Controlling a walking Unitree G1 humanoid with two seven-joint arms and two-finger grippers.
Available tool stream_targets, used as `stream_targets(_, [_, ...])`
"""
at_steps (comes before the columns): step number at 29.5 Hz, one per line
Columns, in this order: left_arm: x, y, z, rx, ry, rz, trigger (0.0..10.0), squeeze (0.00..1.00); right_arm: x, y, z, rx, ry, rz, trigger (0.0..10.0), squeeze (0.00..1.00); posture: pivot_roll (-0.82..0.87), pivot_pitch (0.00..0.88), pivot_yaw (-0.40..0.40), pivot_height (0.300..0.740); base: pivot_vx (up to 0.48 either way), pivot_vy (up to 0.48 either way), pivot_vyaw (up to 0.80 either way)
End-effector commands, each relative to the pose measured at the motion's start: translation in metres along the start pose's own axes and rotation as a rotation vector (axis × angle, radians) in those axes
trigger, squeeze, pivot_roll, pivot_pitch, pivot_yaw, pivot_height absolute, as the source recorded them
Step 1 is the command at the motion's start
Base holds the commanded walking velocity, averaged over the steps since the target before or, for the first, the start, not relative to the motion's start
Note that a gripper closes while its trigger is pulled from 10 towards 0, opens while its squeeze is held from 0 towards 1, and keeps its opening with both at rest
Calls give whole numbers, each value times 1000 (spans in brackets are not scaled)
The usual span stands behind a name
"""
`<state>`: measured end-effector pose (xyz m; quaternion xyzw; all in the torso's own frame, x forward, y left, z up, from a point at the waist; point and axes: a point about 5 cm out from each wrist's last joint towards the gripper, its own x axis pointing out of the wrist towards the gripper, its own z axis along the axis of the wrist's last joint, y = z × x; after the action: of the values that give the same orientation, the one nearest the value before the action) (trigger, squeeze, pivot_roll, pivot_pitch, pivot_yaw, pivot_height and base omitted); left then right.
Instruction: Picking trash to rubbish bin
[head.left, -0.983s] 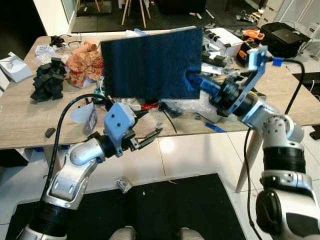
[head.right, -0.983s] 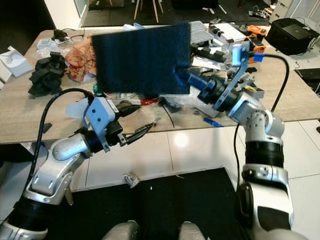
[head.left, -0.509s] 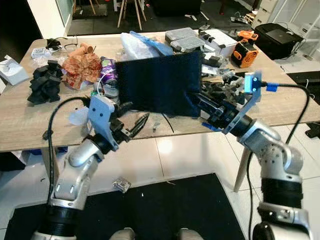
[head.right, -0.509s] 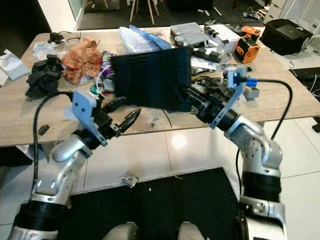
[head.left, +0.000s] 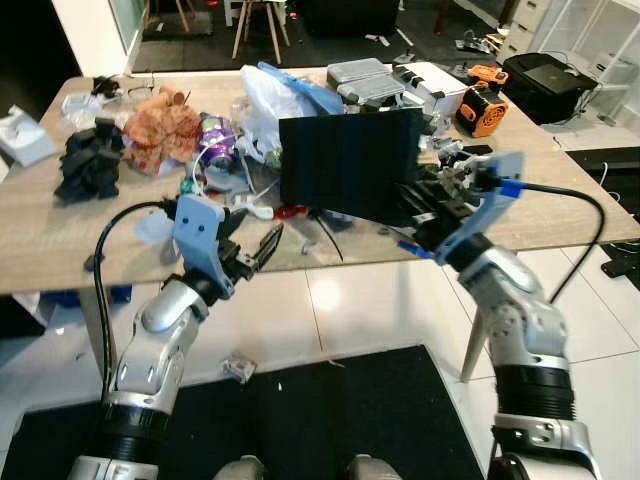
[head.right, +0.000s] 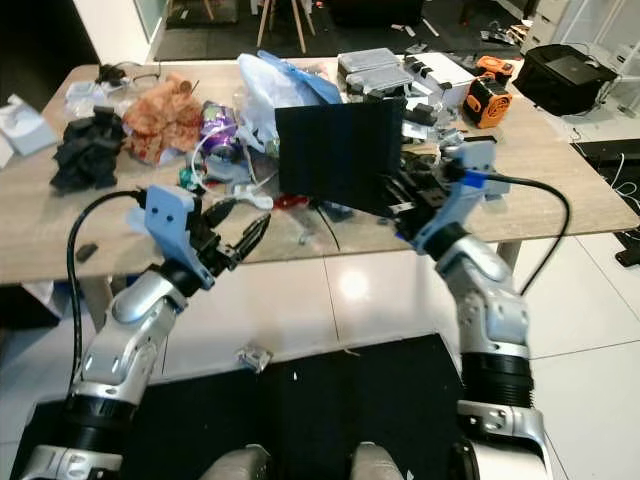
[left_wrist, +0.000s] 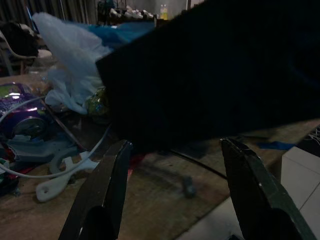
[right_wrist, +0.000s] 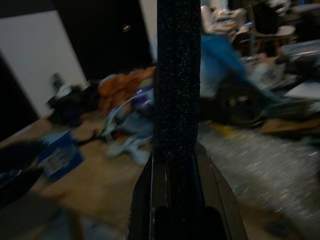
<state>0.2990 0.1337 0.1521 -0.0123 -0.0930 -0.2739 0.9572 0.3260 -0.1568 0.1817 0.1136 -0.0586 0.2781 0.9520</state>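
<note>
**Dark foam sheet held over the cluttered surface**

The right hand (head.left: 415, 205) is clamped on the edge of a dark foam sheet (head.left: 348, 162), holding it upright above the near edge of the wooden surface (head.left: 60, 240). The left hand (head.left: 258, 250) hovers at that near edge, its 2 fingers (left_wrist: 102, 190) spread apart, holding nothing.

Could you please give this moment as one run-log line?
right gripper: shut on dark foam sheet, held upright over table | left gripper: open, at table edge
</note>
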Motion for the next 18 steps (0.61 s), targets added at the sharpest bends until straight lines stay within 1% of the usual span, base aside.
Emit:
stream_targets(1, [3, -3, -3, -11, 0, 0, 10000, 0, -1, 1, -3, -10, 3, -2, 10000, 0, -39, 0, -29, 740, -345, 0, 0])
stream_targets(3, [5, -5, -2, -10, -4, -4, 10000, 0, 1, 7, -6, -26, 3, 26, 10000, 0, -40, 0, -24, 740, -343, 0, 0])
stream_targets(4, [5, -5, -2, -10, -4, -4, 10000, 0, 1, 7, -6, -26, 3, 26, 10000, 0, -40, 0, -24, 740, -341, 0, 0])
stream_targets(6, [6, -7, -4, -7, -2, -10, 10000, 0, 1, 15, -8, -44, -16, 83, 10000, 0, -39, 0, -26, 740, -347, 0, 0])
stream_targets(18, [8, -8, -8, 0, 1, -14, 10000, 0, 3, 15, -9, -58, -25, 90, 10000, 0, -43, 0, -27, 740, -347, 0, 0])
